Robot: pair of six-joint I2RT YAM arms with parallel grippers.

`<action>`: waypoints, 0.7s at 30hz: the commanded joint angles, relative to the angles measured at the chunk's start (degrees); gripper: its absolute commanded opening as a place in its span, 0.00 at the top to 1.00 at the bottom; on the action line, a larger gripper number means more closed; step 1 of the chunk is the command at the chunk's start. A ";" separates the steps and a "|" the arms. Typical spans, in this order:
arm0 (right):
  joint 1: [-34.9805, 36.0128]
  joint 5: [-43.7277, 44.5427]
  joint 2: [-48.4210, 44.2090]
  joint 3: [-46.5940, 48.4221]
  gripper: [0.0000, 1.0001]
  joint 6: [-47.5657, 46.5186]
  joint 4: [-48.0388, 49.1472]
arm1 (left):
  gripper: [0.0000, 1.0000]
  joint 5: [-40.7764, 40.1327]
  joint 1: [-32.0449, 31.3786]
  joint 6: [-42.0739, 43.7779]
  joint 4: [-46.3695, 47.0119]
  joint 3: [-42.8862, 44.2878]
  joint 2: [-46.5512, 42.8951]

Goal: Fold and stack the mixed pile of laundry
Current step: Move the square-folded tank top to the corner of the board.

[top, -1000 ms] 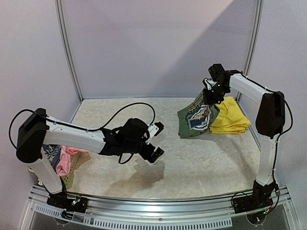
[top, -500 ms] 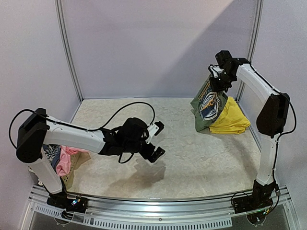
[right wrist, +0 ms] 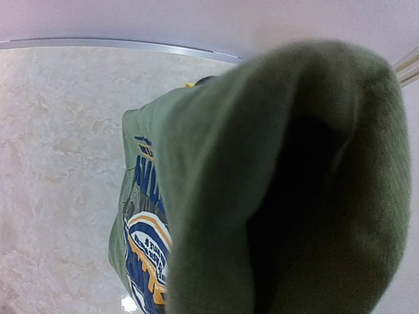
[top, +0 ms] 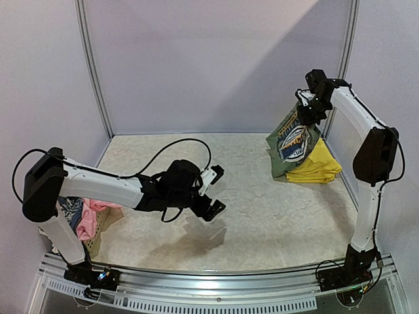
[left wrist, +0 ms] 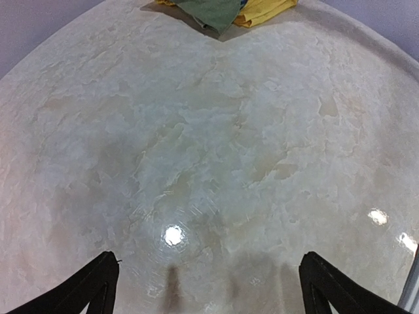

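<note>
My right gripper is raised at the far right, shut on the olive-green top, which hangs folded below it with a blue and orange print facing out. In the right wrist view the green top fills the middle and right of the frame and hides the fingers. Its lower edge hangs over the folded yellow shorts lying by the right wall. My left gripper hovers open over the bare middle of the table, its dark fingertips wide apart with nothing between them. The green top and yellow shorts show far off in that view.
A pale mesh basket stands at the near left beside the left arm's base, with a pink piece and a blue-grey patterned piece in it. Metal posts and purple walls close the sides and back.
My right gripper has lifted the green top off the table and carried it up and to the right, over the yellow shorts. The left arm has stayed still.
</note>
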 commanded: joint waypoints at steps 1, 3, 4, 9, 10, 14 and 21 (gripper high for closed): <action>-2.54 -0.26 3.44 -1.61 1.00 -1.63 3.43 | 0.02 0.66 0.79 0.04 0.97 -0.49 0.83; -3.10 0.16 4.78 -1.62 1.00 -2.74 4.43 | 0.02 0.66 0.83 0.06 1.00 -0.49 0.89; -3.54 0.26 5.33 -1.62 1.00 -3.23 4.97 | 0.02 0.72 0.87 0.09 1.01 -0.49 1.01; -4.89 1.96 8.47 -1.67 1.00 -5.96 8.36 | 0.02 0.78 0.87 0.10 0.94 -0.40 1.07; -5.12 2.36 8.99 -1.75 1.00 -6.79 9.19 | 0.02 0.77 0.91 0.08 0.94 -0.42 1.12; -5.85 4.94 11.01 -2.23 1.00 -8.92 12.10 | 0.02 0.72 0.96 0.26 0.76 -0.49 1.36; -7.17 9.41 12.66 -4.83 1.00 -9.02 16.03 | 0.02 0.61 0.96 0.32 0.54 -0.25 1.54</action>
